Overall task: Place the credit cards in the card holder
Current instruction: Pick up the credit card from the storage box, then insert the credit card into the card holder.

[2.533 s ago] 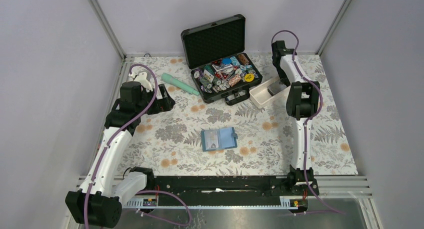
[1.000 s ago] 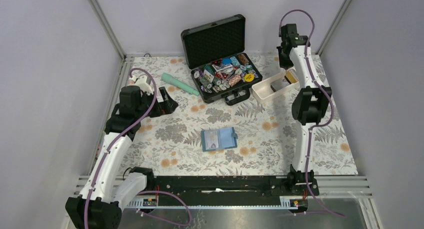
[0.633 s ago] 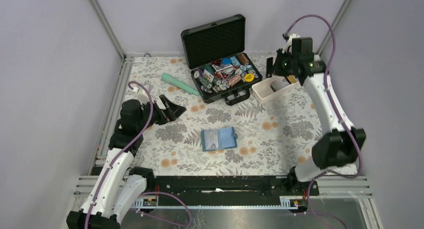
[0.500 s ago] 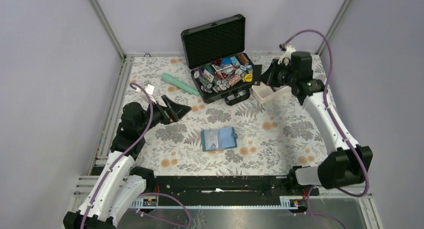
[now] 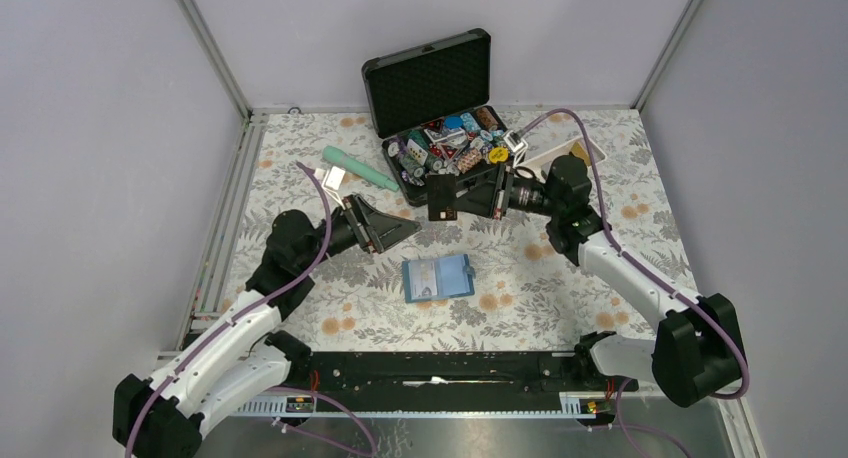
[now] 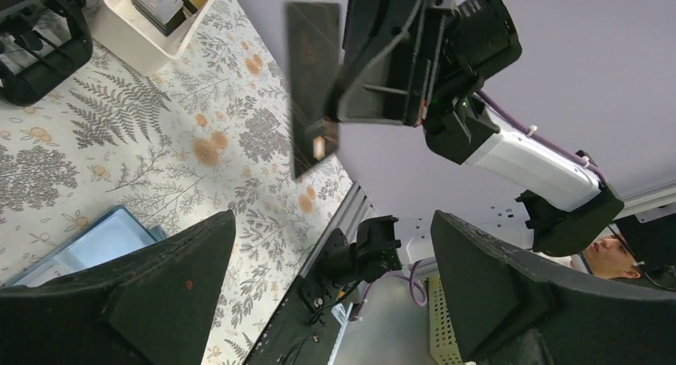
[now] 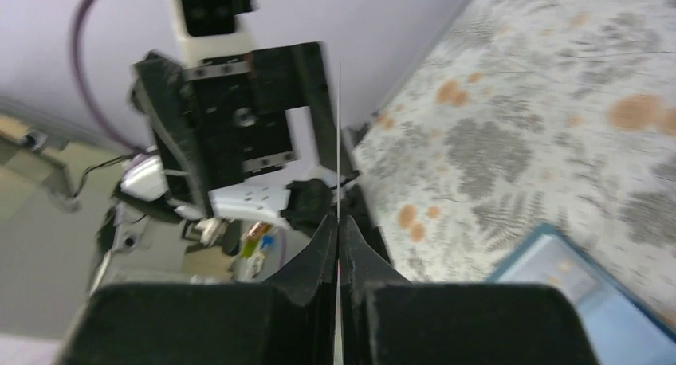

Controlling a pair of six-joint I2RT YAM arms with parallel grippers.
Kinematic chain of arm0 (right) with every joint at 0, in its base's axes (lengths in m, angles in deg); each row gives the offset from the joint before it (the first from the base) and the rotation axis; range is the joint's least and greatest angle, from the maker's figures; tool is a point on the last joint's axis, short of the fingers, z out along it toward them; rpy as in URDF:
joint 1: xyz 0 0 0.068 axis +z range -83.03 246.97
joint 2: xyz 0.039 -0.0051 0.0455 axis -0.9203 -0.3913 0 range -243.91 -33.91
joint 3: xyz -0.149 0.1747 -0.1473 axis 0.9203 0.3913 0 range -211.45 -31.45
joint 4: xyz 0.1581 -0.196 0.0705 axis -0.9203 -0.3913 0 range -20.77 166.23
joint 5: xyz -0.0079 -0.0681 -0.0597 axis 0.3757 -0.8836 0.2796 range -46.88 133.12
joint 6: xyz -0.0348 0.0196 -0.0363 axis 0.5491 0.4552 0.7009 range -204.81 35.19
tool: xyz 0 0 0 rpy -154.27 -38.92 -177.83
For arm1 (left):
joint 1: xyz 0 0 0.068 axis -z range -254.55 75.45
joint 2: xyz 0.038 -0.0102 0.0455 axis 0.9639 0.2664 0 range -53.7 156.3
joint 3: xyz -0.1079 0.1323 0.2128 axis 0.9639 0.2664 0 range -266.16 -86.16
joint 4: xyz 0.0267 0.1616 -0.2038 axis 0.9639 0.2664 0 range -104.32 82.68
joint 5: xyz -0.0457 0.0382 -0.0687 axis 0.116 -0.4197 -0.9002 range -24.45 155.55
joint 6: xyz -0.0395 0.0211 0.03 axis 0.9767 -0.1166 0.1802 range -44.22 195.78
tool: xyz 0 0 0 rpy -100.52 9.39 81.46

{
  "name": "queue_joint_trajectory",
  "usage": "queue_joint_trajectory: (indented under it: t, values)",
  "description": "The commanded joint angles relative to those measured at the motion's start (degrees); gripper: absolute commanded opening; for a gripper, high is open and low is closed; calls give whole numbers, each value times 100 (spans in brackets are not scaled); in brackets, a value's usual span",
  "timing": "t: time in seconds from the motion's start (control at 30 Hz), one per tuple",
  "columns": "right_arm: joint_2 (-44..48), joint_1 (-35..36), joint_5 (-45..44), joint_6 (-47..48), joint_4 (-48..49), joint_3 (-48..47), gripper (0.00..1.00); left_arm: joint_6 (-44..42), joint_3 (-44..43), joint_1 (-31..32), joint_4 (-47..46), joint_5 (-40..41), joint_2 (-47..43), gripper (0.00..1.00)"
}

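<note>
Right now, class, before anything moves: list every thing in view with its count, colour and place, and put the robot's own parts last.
card holder: one, teal-blue, lying open mid-table
credit card: one, dark, held off the table
tray cards: at least two, dark grey and orange-gold, in the white tray
white tray: one, white, far right
black case: one, open, far centre
poker chips: many, mixed colours, inside the case
green cylinder: one, mint, left of the case
table: one, floral-patterned
left gripper: open, empty
right gripper: shut on the credit card

The card holder (image 7: 570,289) is blurred, cropped by the edge in the right wrist view.
</note>
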Motion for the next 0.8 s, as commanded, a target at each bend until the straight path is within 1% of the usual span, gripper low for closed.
queue_joint_trajectory:
  t: [0.0, 0.07, 0.13, 0.17, 0.2, 0.27, 0.4, 0.63, 0.7, 0.73, 0.77]
  values:
    - [86, 320, 731, -931, 1806, 125, 0, 109, -59, 110, -622, 106, 60, 99]
    - [90, 368, 782, -1008, 1942, 151, 0, 109, -81, 141, -678, 68, 98, 98]
    - [41, 430, 945, -1008, 1924, 80, 0, 56, -113, 177, -748, -12, 111, 94]
    - [20, 459, 997, -1015, 1935, 65, 0, 45, -125, 194, -762, -32, 109, 89]
    - [1, 496, 1024, -1015, 1952, 51, 0, 33, -148, 201, -770, -46, 116, 80]
    - [-38, 560, 1074, -996, 1939, 9, 0, 37, -175, 214, -775, -64, 146, 72]
    - [-159, 657, 1123, -831, 1760, -58, 0, 120, -176, 239, -923, -76, 202, 49]
    - [-354, 755, 1156, -738, 1674, -54, 0, 226, -118, 272, -1074, -54, 308, 21]
    - [-378, 763, 1138, -654, 1577, -62, 0, 262, -89, 276, -1107, -57, 340, 5]
    - [-394, 763, 1110, -584, 1498, -63, 0, 273, -82, 272, -1108, -70, 364, 0]
    - [-401, 765, 1087, -511, 1414, -61, 0, 276, -74, 276, -1109, -81, 371, 0]
